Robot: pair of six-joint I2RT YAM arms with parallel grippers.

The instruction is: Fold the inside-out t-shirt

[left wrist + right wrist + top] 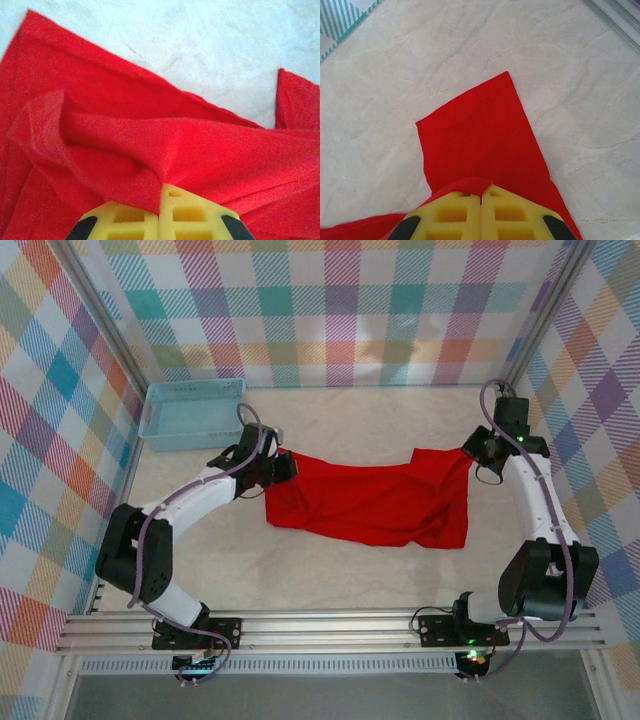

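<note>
Item: inside-out t-shirt (370, 505), red, lying rumpled on the table (330, 570) at mid-frame, slung between both arms. Left pincer (160, 200): shut tight on a bunched fold at the shirt's left end. Right pincer (481, 197): closed on a flat corner at its upper right. Handling: you raise both ends evenly, draw the cloth taut, and lay it flat before creasing; the left bunch probably carries wrinkles in.

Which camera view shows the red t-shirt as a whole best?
The top external view: the red t-shirt lies there complete, stretched between the left gripper and the right gripper. The left wrist view gives bunched folds pinched in shut jaws; the right wrist view gives one flat flap pinched likewise.
</note>
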